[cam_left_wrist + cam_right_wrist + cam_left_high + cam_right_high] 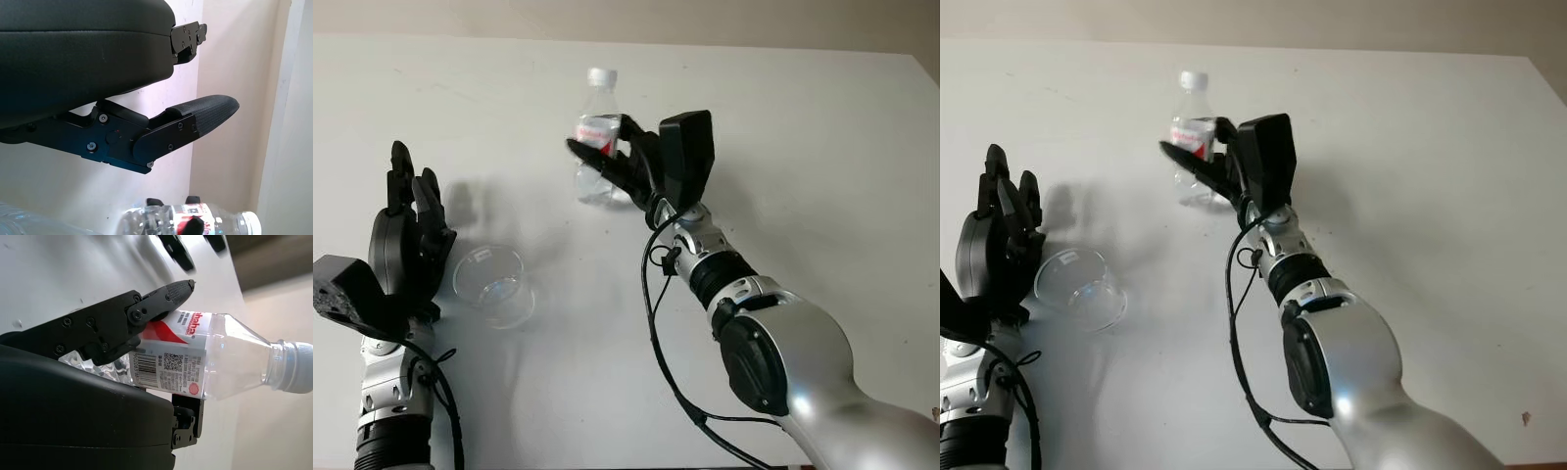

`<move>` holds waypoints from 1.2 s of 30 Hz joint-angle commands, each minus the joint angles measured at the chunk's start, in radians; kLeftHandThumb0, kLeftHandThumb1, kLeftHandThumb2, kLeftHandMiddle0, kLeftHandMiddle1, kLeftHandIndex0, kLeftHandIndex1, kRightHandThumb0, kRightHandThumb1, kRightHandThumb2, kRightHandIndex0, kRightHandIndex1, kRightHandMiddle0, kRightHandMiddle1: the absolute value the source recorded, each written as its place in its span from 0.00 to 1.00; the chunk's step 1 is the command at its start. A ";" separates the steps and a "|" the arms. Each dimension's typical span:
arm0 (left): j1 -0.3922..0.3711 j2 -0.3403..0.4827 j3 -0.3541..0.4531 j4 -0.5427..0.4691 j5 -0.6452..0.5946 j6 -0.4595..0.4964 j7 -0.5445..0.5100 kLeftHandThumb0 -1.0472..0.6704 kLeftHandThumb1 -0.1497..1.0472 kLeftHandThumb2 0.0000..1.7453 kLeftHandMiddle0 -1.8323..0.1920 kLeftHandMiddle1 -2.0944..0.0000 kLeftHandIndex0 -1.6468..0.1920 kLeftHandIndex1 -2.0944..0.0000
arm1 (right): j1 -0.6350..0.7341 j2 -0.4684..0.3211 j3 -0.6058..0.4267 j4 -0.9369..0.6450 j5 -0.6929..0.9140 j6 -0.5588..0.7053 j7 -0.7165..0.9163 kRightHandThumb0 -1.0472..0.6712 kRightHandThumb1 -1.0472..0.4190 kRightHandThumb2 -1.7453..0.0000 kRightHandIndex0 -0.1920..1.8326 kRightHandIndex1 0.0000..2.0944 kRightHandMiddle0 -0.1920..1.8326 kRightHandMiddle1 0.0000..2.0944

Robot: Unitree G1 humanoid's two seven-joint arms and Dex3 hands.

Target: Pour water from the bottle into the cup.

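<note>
Toward twelve o'clock on the white table (822,137), with bare surface all round, the capped bottle (598,127) stands upright, the right hand (625,162) clamped around its labelled middle. At eight o'clock the cup (492,284) sits just beside the open left hand (409,240). Fingers hide part of the bottle's middle.
</note>
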 commanded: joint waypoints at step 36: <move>0.007 0.002 0.000 0.018 0.006 -0.035 0.003 0.21 1.00 0.44 0.96 0.97 0.99 0.98 | -0.072 -0.156 0.370 -0.106 -0.463 -0.498 -0.383 0.54 0.00 0.89 0.71 1.00 0.61 1.00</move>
